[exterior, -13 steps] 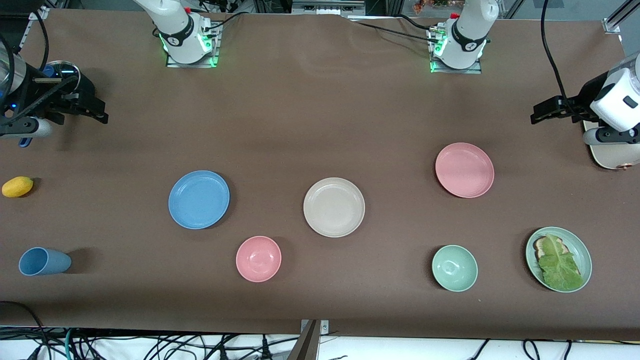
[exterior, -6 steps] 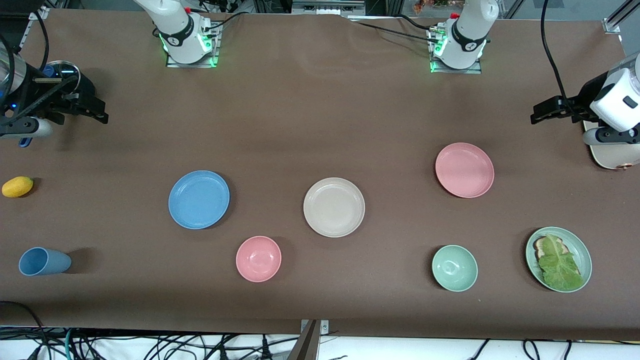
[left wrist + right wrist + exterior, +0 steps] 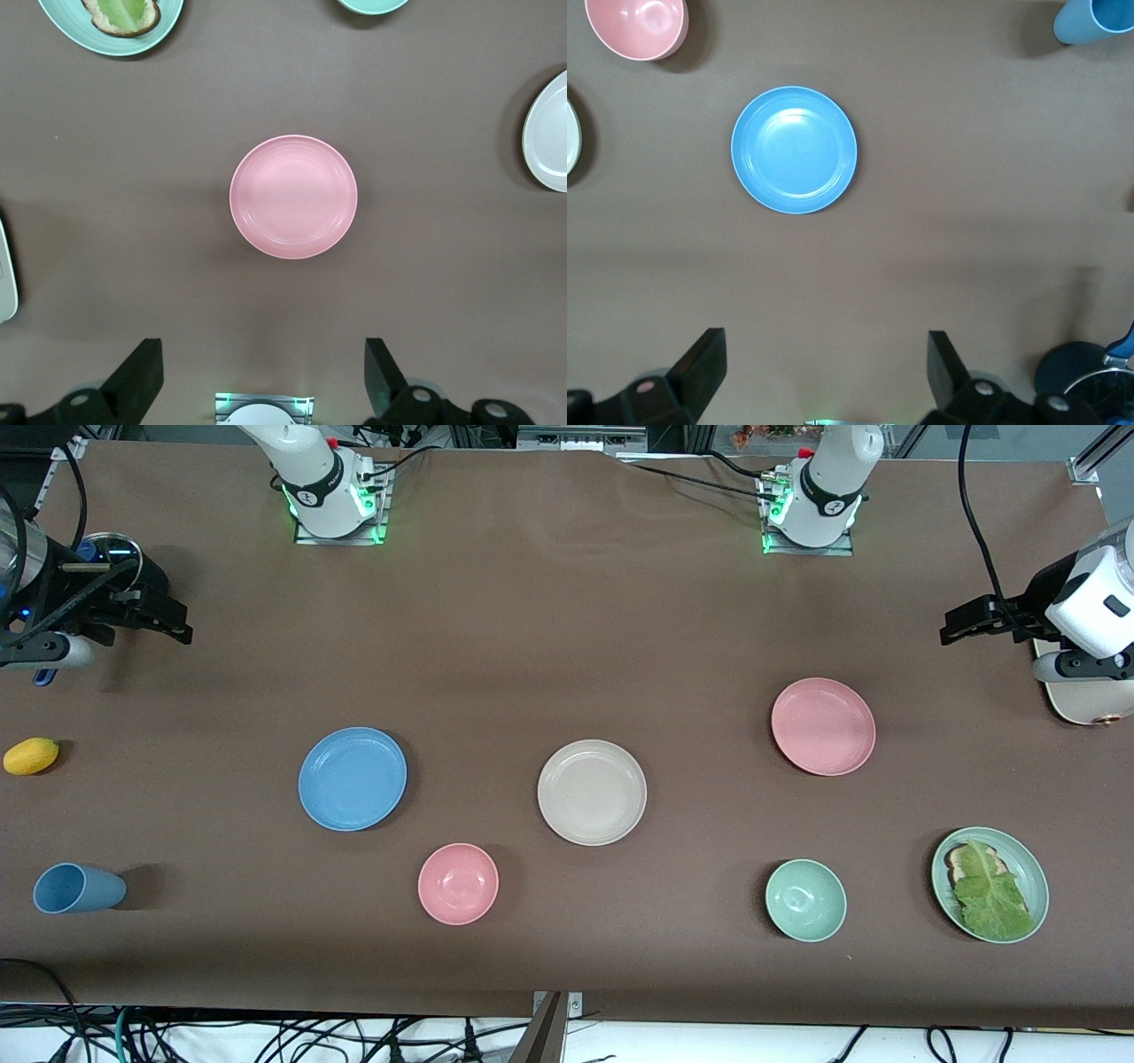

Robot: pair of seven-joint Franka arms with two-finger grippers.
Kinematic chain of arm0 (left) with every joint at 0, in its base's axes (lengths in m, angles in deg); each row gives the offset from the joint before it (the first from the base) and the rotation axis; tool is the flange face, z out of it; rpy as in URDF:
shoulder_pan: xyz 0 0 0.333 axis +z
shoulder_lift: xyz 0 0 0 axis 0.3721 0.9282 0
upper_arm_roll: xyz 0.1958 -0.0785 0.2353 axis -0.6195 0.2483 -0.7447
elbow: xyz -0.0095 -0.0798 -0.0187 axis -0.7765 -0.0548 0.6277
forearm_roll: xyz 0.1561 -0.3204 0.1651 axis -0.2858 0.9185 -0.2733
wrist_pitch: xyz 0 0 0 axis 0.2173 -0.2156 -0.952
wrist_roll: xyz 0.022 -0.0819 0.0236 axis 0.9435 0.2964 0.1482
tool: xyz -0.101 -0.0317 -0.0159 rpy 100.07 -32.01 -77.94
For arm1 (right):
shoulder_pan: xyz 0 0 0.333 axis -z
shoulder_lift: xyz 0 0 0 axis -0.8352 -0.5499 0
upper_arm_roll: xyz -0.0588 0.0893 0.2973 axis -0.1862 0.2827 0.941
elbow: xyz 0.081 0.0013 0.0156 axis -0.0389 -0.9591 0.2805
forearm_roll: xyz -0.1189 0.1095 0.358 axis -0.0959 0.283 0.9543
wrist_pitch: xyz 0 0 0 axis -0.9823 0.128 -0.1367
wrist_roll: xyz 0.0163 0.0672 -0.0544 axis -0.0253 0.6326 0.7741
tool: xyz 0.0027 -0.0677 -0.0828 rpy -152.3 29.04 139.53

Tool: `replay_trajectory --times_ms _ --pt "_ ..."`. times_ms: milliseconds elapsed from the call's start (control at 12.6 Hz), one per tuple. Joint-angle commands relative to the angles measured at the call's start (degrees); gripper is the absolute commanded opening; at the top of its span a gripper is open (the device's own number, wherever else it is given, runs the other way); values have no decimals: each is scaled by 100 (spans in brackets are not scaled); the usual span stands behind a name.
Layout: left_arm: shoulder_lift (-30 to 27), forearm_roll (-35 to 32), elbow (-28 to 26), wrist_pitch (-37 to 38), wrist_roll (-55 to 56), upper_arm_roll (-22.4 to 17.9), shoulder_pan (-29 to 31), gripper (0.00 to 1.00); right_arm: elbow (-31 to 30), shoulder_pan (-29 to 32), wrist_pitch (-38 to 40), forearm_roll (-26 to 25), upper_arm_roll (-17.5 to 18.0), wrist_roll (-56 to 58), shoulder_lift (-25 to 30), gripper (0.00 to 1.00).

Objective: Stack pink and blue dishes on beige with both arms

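The blue plate point(image 3: 353, 779) lies flat toward the right arm's end of the table and shows in the right wrist view point(image 3: 794, 150). The beige plate point(image 3: 592, 792) sits mid-table, empty. The pink plate point(image 3: 823, 726) rests toward the left arm's end, centred in the left wrist view point(image 3: 293, 197). My right gripper point(image 3: 177, 627) hangs open over the table's edge at the right arm's end, holding nothing point(image 3: 826, 345). My left gripper point(image 3: 952, 627) hangs open and empty over the left arm's end point(image 3: 263, 354). Both are well apart from the plates.
A pink bowl point(image 3: 458, 883) and a green bowl point(image 3: 805, 900) sit nearer the front camera. A pale green plate point(image 3: 939, 872) carries bread and lettuce. A blue cup point(image 3: 78, 887) lies on its side near a yellow fruit point(image 3: 31, 755). A pale board point(image 3: 1085, 710) lies under the left arm.
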Motion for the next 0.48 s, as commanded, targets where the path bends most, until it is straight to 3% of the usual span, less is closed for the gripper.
replay_trajectory --times_ms 0,396 --pt "54 100 138 99 -5 -12 -15 100 -114 24 -52 90 30 -24 117 100" --pt "63 91 138 99 -14 -12 -15 100 -105 23 -17 90 48 -24 126 100"
